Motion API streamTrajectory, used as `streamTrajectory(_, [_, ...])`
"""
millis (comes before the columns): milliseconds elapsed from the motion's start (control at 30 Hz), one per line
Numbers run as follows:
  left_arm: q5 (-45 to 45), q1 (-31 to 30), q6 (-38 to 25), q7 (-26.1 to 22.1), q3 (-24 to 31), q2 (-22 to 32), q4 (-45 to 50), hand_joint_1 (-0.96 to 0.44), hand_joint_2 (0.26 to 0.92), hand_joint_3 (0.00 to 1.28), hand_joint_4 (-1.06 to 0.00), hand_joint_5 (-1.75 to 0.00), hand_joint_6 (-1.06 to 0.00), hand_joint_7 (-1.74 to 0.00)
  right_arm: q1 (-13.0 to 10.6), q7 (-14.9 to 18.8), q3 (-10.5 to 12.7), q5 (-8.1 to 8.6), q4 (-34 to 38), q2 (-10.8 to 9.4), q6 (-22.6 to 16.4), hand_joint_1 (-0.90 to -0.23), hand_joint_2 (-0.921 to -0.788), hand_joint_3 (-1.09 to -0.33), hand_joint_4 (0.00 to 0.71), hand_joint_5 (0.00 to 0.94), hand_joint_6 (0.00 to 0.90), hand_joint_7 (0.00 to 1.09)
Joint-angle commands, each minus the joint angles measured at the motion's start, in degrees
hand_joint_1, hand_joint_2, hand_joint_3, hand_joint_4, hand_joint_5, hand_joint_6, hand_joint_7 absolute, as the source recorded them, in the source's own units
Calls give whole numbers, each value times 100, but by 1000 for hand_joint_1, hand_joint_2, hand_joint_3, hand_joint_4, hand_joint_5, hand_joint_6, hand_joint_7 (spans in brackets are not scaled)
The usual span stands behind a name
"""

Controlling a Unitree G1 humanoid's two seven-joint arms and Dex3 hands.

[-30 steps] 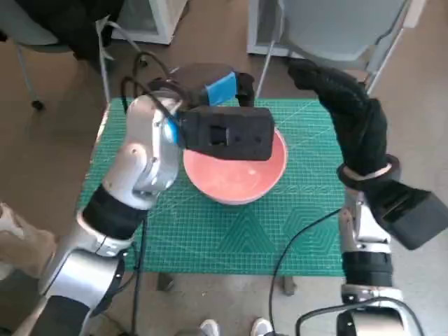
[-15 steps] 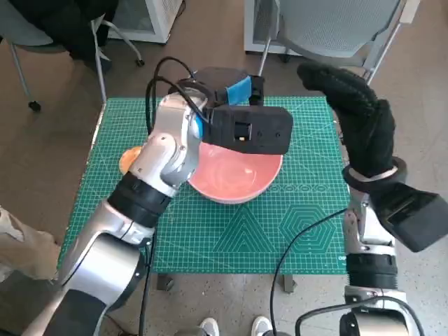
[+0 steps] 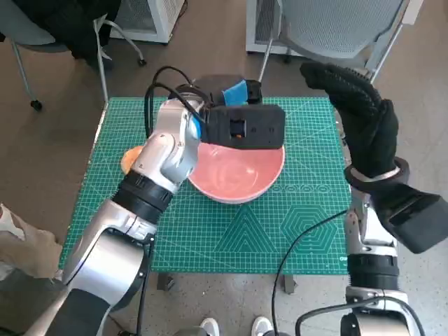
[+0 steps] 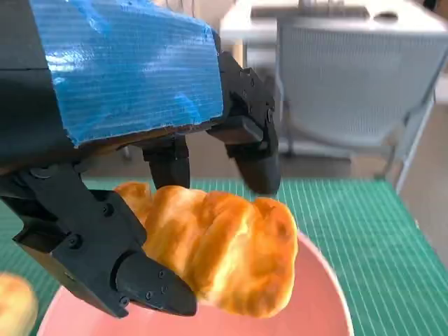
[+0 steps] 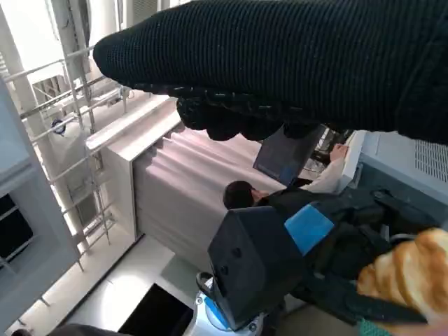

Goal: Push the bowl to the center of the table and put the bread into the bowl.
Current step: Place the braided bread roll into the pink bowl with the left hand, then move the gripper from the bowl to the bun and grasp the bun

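Note:
My left hand [image 3: 234,92] hovers over the far rim of the pink bowl [image 3: 241,175], which stands on the green mat [image 3: 294,231] near the table's middle. In the left wrist view its black fingers [image 4: 147,280] grip a golden bread roll [image 4: 224,252] just above the bowl's [image 4: 325,294] inside. The head view hides that roll behind the black wrist box. The right wrist view shows the roll [image 5: 409,269] too. My gloved right hand [image 3: 364,119] is raised above the table's right edge, holding nothing.
A second bread piece [image 3: 130,158] lies on the mat left of the bowl. A grey chair [image 3: 336,28] stands behind the table. Black cables loop over my left forearm. A person [image 5: 241,192] shows far off in the right wrist view.
My left arm has shifted, bringing the second bread into sight. My left hand stays over the bowl's far rim with the roll. The right hand has hardly moved.

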State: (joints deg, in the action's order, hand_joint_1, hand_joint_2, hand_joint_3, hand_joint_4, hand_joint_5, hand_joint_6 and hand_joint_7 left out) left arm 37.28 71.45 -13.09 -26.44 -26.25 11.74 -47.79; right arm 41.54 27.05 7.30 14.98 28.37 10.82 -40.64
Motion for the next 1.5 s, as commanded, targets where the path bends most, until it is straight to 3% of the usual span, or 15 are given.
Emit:
streamTrajectory(33, [10, 231, -99, -330, -87, 84, 41, -208, 808, 53, -258, -332, -210, -121, -138, 24, -10, -28, 35, 30, 80, -675, -921, -784, 147, 3, -1, 480])
streamTrajectory(100, [32, 228, -163, -487, -117, 117, 102, -312, 797, 25, -113, -136, -177, -65, -122, 31, -8, -18, 66, 25, 76, -674, -921, -784, 147, 2, -1, 480])
streamTrajectory(233, [-20, 208, -175, -668, -96, 153, 158, -389, 787, 8, -23, -28, -145, -26, -106, 60, -12, 14, 92, 17, 82, -673, -921, -784, 147, 2, -1, 479])
streamTrajectory(500, [-27, 35, 49, -718, -81, 342, 459, -468, 798, 8, 0, -1, -118, -5, -104, 102, -39, 65, 100, -9, 95, -672, -921, -786, 146, 2, 1, 483])
streamTrajectory(867, [3, -248, -334, -837, 15, 623, 1305, -536, 837, 18, 1, 1, -116, -3, -127, 117, -67, 72, 64, -31, 98, -672, -921, -788, 146, 1, -1, 490])
streamTrajectory(1167, [-2, -797, -868, -1204, 488, 1413, 2967, -563, 856, 18, 1, 1, -117, -3, -134, 100, -67, 73, 10, -33, 129, -674, -921, -787, 146, 1, -1, 491])
streamTrajectory(1500, [118, -1591, -1576, -1487, 1061, 2210, 4644, -529, 830, 2, 1, 1, -140, -12, -124, 62, -87, 54, 1, -101, 157, -674, -921, -788, 143, 0, -1, 490])
